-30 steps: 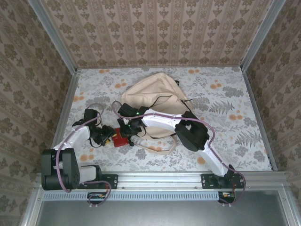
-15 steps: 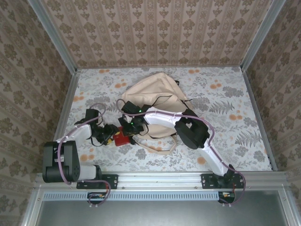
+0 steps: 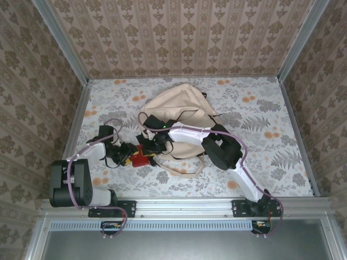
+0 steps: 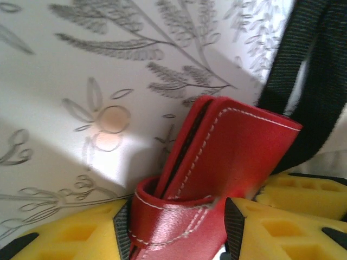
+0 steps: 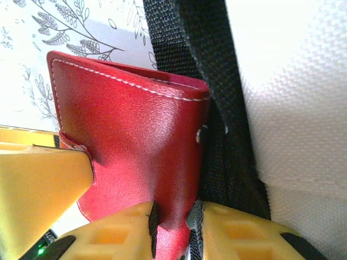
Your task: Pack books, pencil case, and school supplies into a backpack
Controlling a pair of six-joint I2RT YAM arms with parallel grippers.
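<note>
From above, the school supplies [image 3: 142, 158] sit toward the near-left part of the table [image 3: 260, 141], just beside the near-left edge of the backpack [image 3: 181, 105], with both arms meeting over them. The left wrist camera adds that the left gripper [image 4: 176, 230] clamps the red stitched piece between its yellow fingers. The right wrist camera shows the right gripper [image 5: 176, 230] pinching another edge, which is pressed against a black strap [image 5: 217, 81].
</note>
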